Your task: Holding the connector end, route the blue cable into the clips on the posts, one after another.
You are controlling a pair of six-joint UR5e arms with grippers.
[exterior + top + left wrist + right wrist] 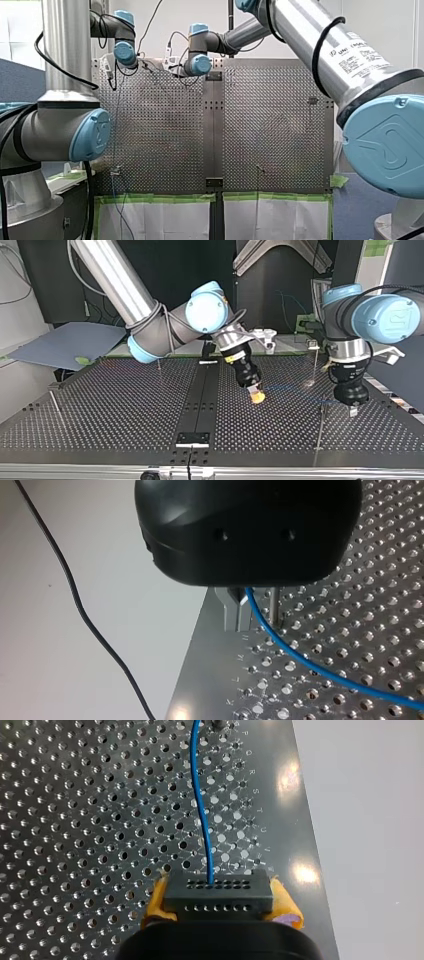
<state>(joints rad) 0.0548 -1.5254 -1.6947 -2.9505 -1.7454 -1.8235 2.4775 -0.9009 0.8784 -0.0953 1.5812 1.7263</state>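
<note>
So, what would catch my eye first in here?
Probably the thin blue cable strung across the perforated table. Its black connector sits clamped between the yellow pads of my right gripper near the top view's middle; the cable runs toward my left gripper at that view's right.

front view from behind, top view opposite — both share the perforated table point(160, 130); wrist views hover close.
</note>
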